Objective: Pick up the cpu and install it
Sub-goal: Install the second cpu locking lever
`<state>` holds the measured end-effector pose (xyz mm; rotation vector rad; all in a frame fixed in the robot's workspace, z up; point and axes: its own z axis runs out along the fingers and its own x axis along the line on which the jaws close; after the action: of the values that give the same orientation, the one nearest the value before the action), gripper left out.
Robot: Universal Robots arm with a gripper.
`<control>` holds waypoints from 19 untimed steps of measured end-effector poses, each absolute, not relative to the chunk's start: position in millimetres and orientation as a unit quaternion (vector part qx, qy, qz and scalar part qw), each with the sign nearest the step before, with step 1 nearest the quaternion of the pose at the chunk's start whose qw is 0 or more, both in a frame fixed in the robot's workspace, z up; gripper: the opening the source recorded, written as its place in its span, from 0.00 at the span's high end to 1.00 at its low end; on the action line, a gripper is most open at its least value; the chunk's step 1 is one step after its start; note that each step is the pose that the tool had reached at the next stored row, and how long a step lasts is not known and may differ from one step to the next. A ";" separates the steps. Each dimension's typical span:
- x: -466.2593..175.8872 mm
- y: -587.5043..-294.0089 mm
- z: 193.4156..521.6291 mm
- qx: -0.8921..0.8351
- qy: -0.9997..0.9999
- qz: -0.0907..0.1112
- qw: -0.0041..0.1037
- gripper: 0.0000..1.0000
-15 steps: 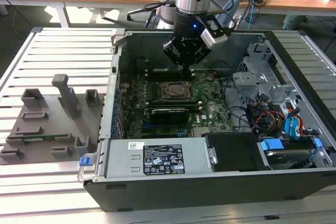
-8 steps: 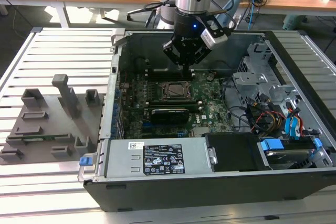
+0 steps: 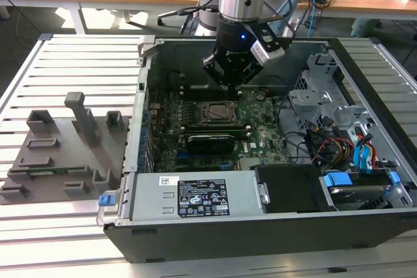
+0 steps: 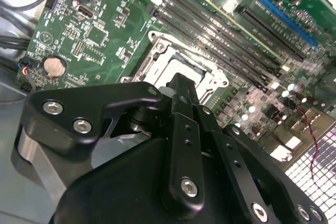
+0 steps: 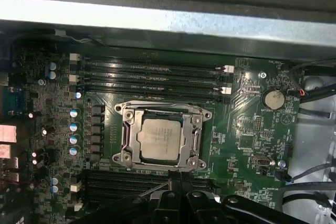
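The cpu [image 5: 161, 139], a silvery-grey square chip, lies flat inside the metal socket frame [image 5: 163, 136] on the green motherboard [image 5: 247, 129]. In the exterior view my gripper [image 3: 229, 77] hangs just above and behind the socket [image 3: 217, 114], inside the open computer case. Both wrist views show my gripper [image 5: 176, 182] [image 4: 181, 85] with its black fingers pressed together and nothing between them. It is apart from the chip, near one edge of the socket frame. In the second wrist view the fingers cover part of the socket [image 4: 173, 61].
A grey plastic tray [image 3: 65, 148] with upright blocks lies on the slatted table at the exterior view's left. Memory slots [image 5: 152, 77] run beside the socket. The power supply [image 3: 195, 196], a drive cage [image 3: 319, 99] and loose cables [image 3: 339, 148] crowd the case.
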<state>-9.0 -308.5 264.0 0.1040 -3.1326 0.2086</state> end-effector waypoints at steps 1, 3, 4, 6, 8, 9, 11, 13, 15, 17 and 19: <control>-9.0 -310.4 264.0 0.033 -0.997 0.066 0.000 0.89; -9.0 -312.9 264.1 0.033 -0.997 0.066 0.000 0.89; -9.0 -314.5 264.0 0.033 -0.997 0.066 0.000 0.89; -9.0 -316.9 264.0 0.033 -0.997 0.066 0.000 0.89; -9.0 -318.2 264.0 0.033 -0.997 0.066 0.000 0.89; -9.0 -318.8 264.0 0.033 -0.997 0.067 0.000 0.89; -9.0 -320.8 264.0 0.033 -0.997 0.067 0.000 0.89; -9.0 -323.8 263.8 0.033 -0.997 0.067 0.000 0.89; -9.1 -327.2 263.7 0.033 -0.998 0.062 0.000 0.89; -9.8 -336.1 263.7 0.033 -0.999 0.026 -0.001 0.89; -10.0 -340.6 263.7 0.033 -0.999 0.014 -0.002 0.89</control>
<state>-10.0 -340.6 263.7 0.1039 -3.1427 0.0444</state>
